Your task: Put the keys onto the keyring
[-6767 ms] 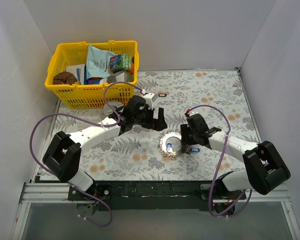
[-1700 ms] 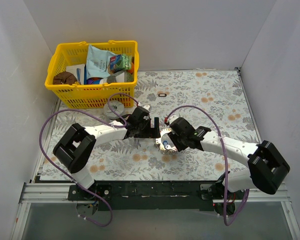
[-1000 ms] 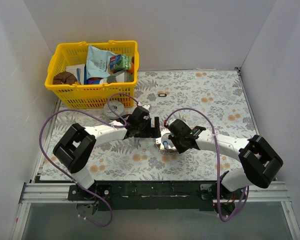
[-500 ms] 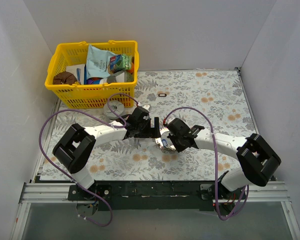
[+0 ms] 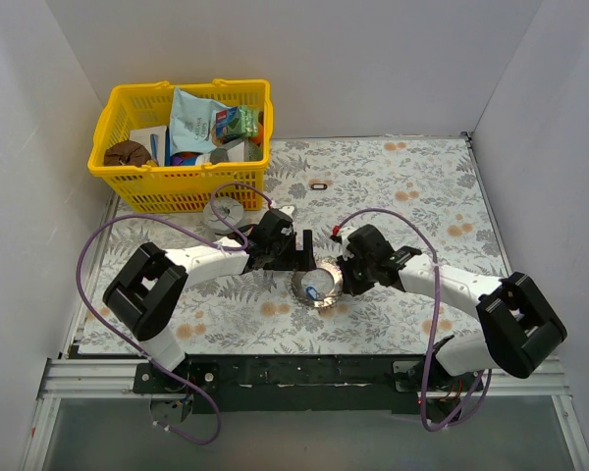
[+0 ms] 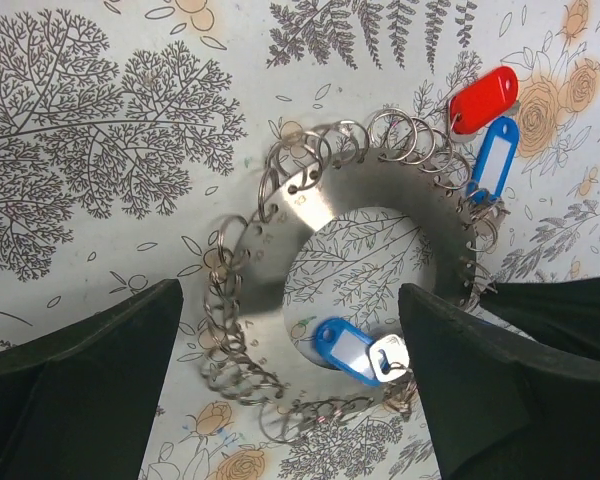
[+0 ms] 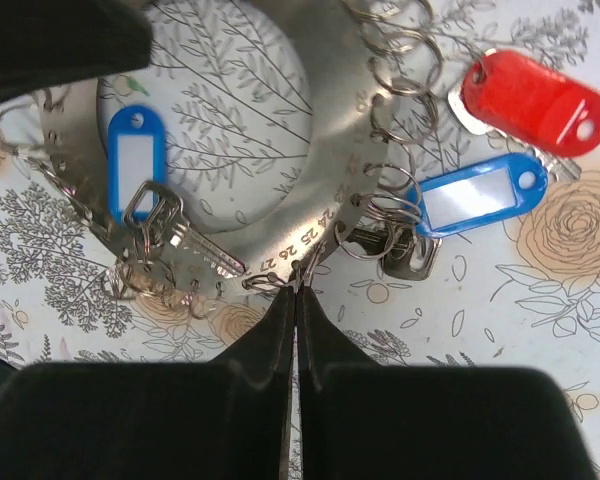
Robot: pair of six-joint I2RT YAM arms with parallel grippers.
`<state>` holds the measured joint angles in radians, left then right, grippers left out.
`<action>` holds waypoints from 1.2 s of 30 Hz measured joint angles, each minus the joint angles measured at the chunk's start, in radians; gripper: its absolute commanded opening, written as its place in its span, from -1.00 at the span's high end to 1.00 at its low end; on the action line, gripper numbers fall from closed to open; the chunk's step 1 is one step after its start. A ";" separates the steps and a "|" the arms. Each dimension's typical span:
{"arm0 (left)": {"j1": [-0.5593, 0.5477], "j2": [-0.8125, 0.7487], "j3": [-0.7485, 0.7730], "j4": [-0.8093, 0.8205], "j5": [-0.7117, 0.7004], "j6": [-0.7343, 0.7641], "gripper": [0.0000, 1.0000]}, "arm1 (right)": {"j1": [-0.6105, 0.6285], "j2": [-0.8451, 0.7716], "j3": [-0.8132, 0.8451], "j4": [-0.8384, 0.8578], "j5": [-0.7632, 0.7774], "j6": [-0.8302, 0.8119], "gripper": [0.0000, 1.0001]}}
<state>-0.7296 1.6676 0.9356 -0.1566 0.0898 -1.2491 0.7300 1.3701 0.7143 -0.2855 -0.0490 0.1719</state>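
Observation:
The keyring (image 6: 378, 188) is a flat silvery disc with a wide hole and many small split rings along its edge, lying on the floral table. In the top view the keyring (image 5: 300, 287) lies between the two grippers. A red key (image 6: 483, 98) and a blue key (image 6: 492, 160) hang at its far right edge. Another blue key (image 6: 345, 350) lies in the hole. My left gripper (image 6: 290, 385) is wide open above the keyring. My right gripper (image 7: 297, 272) is shut, its tips pinching a small split ring at the keyring's rim (image 7: 310, 225), near the blue key (image 7: 475, 200) and the red key (image 7: 528, 100).
A yellow basket (image 5: 128, 191) full of packets stands at the back left. A grey round tin (image 5: 221, 211) lies just in front of it. A small dark object (image 5: 319, 185) lies on the table behind the arms. White walls close in the table.
My right gripper has drawn back to the right, off the top of the keyring, so more of the ring shows. The left arm has stayed still over the last second.

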 measured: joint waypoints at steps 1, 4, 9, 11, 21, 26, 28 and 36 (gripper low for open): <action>0.000 0.000 0.000 0.000 0.000 0.000 -0.80 | -0.017 0.001 -0.008 0.003 -0.017 0.003 0.74; 0.000 -0.002 0.000 0.000 -0.001 0.004 -0.80 | -0.072 0.009 -0.022 0.007 -0.070 0.016 0.28; 0.000 -0.003 0.000 0.000 -0.001 0.004 -0.80 | -0.123 0.002 -0.024 0.027 -0.128 0.036 -0.10; 0.000 -0.003 0.000 0.000 -0.001 0.004 -0.80 | -0.138 -0.014 -0.025 0.029 -0.143 0.042 -0.13; 0.000 -0.006 0.000 0.000 -0.001 0.004 -0.80 | -0.173 -0.098 -0.037 0.036 -0.178 0.057 -0.06; 0.000 -0.006 0.000 0.000 0.000 0.004 -0.80 | -0.174 -0.093 -0.038 0.035 -0.202 0.060 0.04; 0.000 -0.006 0.000 0.002 0.003 0.004 -0.79 | -0.174 -0.084 -0.038 0.035 -0.215 0.061 0.07; 0.000 -0.009 -0.027 0.084 0.094 0.009 -0.67 | -0.174 -0.042 -0.039 0.035 -0.236 0.062 0.30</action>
<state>-0.7296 1.6585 0.9089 -0.0727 0.1841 -1.2400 0.5564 1.3285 0.6758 -0.2501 -0.2848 0.2337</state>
